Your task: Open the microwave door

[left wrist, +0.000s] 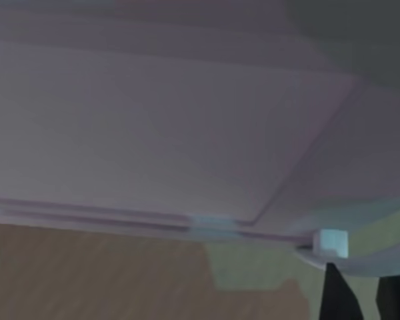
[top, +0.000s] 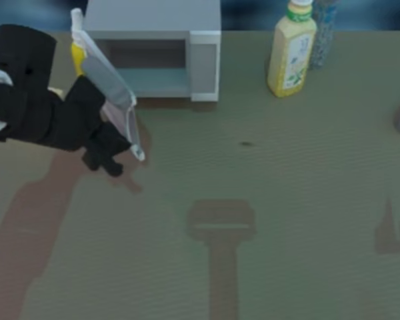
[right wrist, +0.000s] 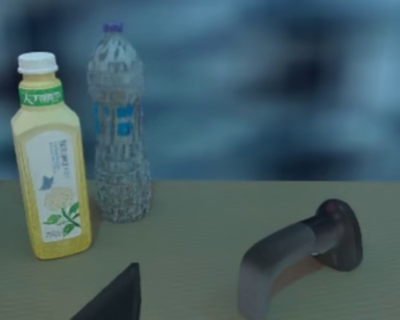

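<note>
**One door swung wide, one cavity bare**

One microwave (top: 161,47) sits at the far edge of the bench (top: 287,200), left of centre, a boxy light-grey shell with a plain, flat control panel (top: 205,65) on its right side. Its cavity shows a teal floor with nothing on it. The microwave door (top: 110,90) stands swung out toward the bench's left and front, a thin silver-framed panel with a greyish, see-through window; its pale bar handle (top: 135,133) runs along the outer edge, nearest the front.

The left gripper (top: 110,155) is at that handle end of the door, black fingers touching or just beside the bar. I cannot tell whether they are clamped on it or only resting against it. From the left wrist, the door's smooth pale face fills most of the view, with a small whitish block (left wrist: 333,243) at its edge and dark fingertips (left wrist: 339,297) just below.

Right of the microwave stand two upright bottles, touching or nearly so: a squarish yellow juice bottle (right wrist: 51,167) with a white cap and green band, and a clear, dimpled water bottle (right wrist: 119,127) behind it. A dark, curved handheld scanner (right wrist: 300,257) lies near the bench's right edge.

The right gripper is barely seen, only a dark tip (right wrist: 117,300) in its own wrist view.
</note>
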### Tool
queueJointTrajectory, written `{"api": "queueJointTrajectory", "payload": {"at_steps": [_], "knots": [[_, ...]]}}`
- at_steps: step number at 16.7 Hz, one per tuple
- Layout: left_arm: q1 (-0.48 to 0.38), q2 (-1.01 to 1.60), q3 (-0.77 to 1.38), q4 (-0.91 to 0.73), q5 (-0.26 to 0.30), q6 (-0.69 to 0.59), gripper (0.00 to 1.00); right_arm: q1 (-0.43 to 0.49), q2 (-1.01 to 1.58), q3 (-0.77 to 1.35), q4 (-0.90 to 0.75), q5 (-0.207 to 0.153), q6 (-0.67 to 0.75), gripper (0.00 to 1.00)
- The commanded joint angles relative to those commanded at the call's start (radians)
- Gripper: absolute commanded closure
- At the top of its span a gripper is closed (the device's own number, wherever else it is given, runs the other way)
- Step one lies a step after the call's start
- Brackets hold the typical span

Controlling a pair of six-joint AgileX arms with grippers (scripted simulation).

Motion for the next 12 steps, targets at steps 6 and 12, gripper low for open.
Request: {"api": "queueJointTrajectory", "payload": {"at_steps": [6, 12], "knots": [[0.008, 0.002, 0.001, -0.010, 0.008, 0.017, 1.00, 0.000, 0.000, 0.000, 0.000, 0.000, 0.000, 0.00], [0.008, 0.002, 0.001, -0.010, 0.008, 0.017, 1.00, 0.000, 0.000, 0.000, 0.000, 0.000, 0.000, 0.00]]}}
